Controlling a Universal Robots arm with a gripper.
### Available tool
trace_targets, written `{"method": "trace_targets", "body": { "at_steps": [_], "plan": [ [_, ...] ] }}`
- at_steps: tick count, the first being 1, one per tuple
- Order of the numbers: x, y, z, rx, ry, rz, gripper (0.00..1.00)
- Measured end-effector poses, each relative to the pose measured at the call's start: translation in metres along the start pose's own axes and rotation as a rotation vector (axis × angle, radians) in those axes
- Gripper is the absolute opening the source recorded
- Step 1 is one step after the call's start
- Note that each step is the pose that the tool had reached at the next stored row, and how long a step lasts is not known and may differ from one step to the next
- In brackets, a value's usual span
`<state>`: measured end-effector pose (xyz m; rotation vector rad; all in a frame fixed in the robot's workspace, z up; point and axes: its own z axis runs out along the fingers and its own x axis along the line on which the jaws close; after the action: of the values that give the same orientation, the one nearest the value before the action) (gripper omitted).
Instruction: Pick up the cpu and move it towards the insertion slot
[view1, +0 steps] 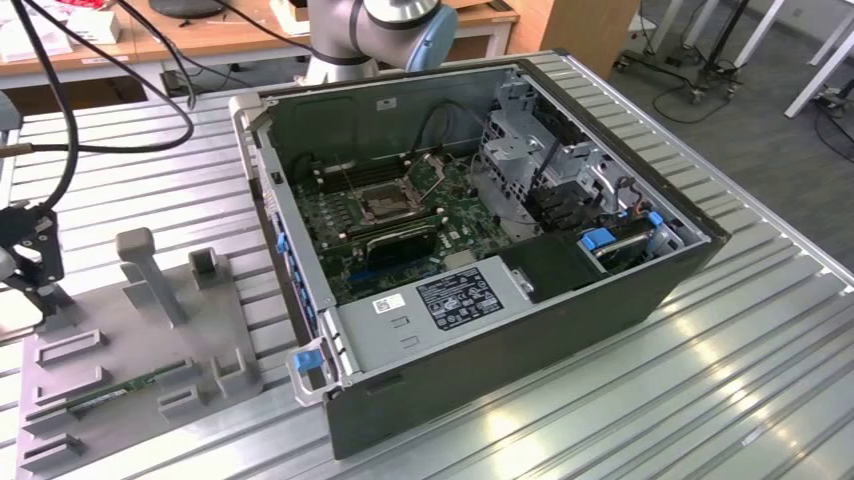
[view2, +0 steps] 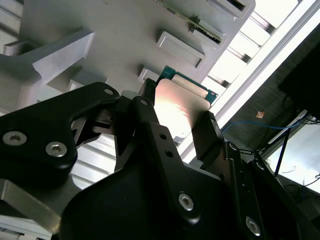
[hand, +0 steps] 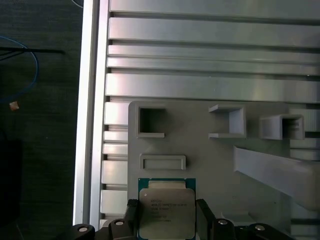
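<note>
Gripper: the black two-finger gripper (view1: 30, 250) hangs at the exterior view's left edge, over the grey plastic parts fixture (view1: 160, 330) on the ribbed aluminium table (view1: 721, 380).
Grip state: clenched on the chip, as I judge it; in both wrist views one finger (view2: 145, 117) meets one edge and the other meets the opposite edge, with no gap showing.
Cpu: the small flat square cpu (hand: 166, 207) with a silvery metal top and a green rim sits flat between the fingers, its top facing the first wrist view's camera.
Cpu relative to fixture: directly over the fixture's far end, just beside a shallow rectangular pocket (hand: 163, 162); whether it has lifted clear I cannot tell.
Insertion slot: the square socket with a dark centre and silvery frame (view1: 390, 205) lies on the green motherboard inside the open computer case (view1: 534, 330).
Key relation: the slot is well apart from the gripper, toward the exterior view's right, with the case's side wall standing between them.
</note>
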<state>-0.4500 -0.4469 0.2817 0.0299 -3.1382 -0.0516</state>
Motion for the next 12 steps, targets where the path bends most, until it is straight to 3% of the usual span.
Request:
{"method": "trace_targets", "body": {
  "at_steps": [12],
  "plan": [
    [0.0,0.0001,-0.0048,0.0002,0.0003,0.0,0.54]
  ]
}}
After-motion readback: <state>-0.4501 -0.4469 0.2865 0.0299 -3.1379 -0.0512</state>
